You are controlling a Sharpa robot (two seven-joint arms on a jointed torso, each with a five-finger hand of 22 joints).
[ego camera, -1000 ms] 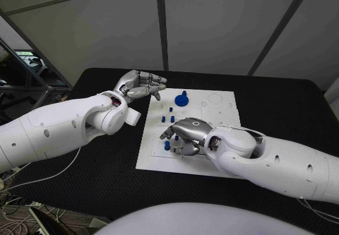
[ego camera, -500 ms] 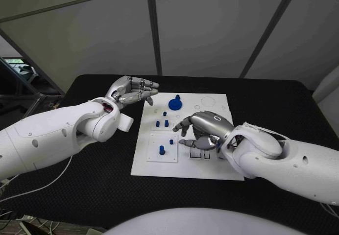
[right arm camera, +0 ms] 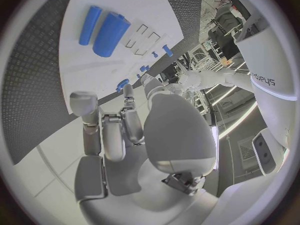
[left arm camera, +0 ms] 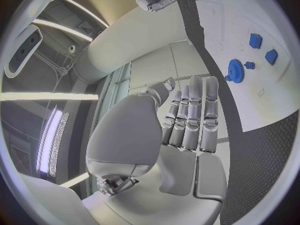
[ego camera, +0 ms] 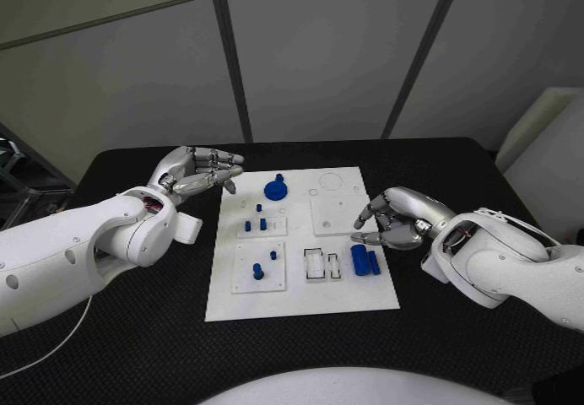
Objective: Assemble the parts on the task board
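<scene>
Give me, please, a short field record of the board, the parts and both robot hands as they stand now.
board: white plate mid-table
cylinders: two blue ones lying side by side on the board's right part
gear: blue, at the board's far left corner
pegs: small blue ones standing in the left insets
left robot hand: off the board's far left corner, holding nothing
right robot hand: at the board's right edge, fingers curled, empty

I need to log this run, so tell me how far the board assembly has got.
Looks partly done: two small blue pegs stand in one plate of the task board, another peg stands in the plate below, and a blue gear sits near the far edge.
In hand: nothing; left hand and right hand hold no part.
Left: two blue cylinders lie loose beside empty slots.
</scene>
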